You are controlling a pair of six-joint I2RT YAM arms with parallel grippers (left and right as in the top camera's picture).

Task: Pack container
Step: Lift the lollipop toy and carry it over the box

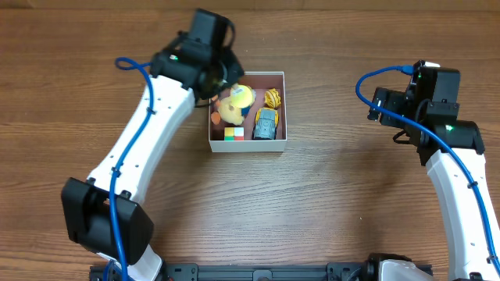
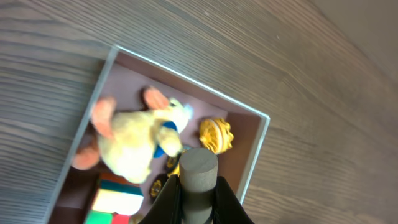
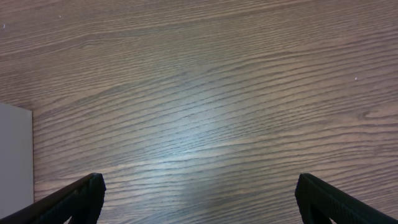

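Here, left gripper [image 2: 198, 193], clamped on a grey cylinder [image 2: 199, 165], hangs over the container [image 1: 247, 146]; right gripper [image 3: 199, 202], open, lies at 3 o'clock.

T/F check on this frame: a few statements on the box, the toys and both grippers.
1. The yellow plush duck lies on the wooden table, outside the square white-walled container. False: it lies inside.
2. The right gripper is open over bare wood. True.
3. The grey-blue toy car sits in the container. True.
4. The left gripper hangs far from the container. False: it is above it, shut on a grey cylinder.
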